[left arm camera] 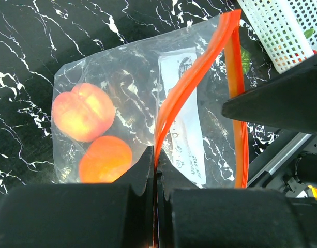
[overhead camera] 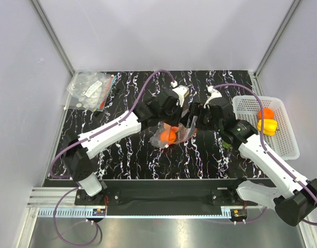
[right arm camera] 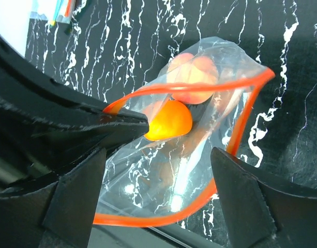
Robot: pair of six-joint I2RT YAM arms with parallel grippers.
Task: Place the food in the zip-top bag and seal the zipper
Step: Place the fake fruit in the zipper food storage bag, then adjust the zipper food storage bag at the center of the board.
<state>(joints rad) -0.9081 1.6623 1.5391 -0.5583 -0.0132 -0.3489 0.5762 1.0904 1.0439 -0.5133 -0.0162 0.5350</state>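
Observation:
The clear zip-top bag (overhead camera: 171, 135) lies mid-table with its mouth held up and open. Its red-orange zipper (left arm camera: 192, 82) runs along the mouth, beside a white label (left arm camera: 180, 129). My left gripper (left arm camera: 155, 168) is shut on one side of the zipper strip. In the bag are a peach-pink fruit (left arm camera: 83, 111) and an orange one (left arm camera: 105, 159). My right gripper (right arm camera: 158, 194) is open just above the bag mouth, and a bright orange fruit (right arm camera: 169, 121) sits inside the mouth below it. One orange fruit (overhead camera: 266, 113) and a yellow fruit (overhead camera: 267, 127) lie in the basket.
A white mesh basket (overhead camera: 251, 106) stands at the right edge of the black marbled table. A second clear bag with a white label (overhead camera: 91, 90) lies at the back left. Grey walls close in the back and sides.

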